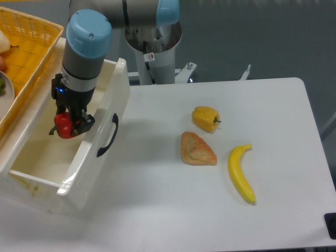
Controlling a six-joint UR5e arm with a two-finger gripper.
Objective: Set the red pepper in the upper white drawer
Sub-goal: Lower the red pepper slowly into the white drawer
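while over upper white drawer (79,157), gripper (68,126) clamps red pepper (63,125) between fingers.

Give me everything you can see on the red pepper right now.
The red pepper is small, glossy and bright red; its stem is not clearly visible. It is clamped in the gripper, whose dark fingers cover part of its right side. It hangs inside the open upper white drawer, near the front panel with the black handle. Whether it touches the drawer floor cannot be told from this view. Nothing else touches it.
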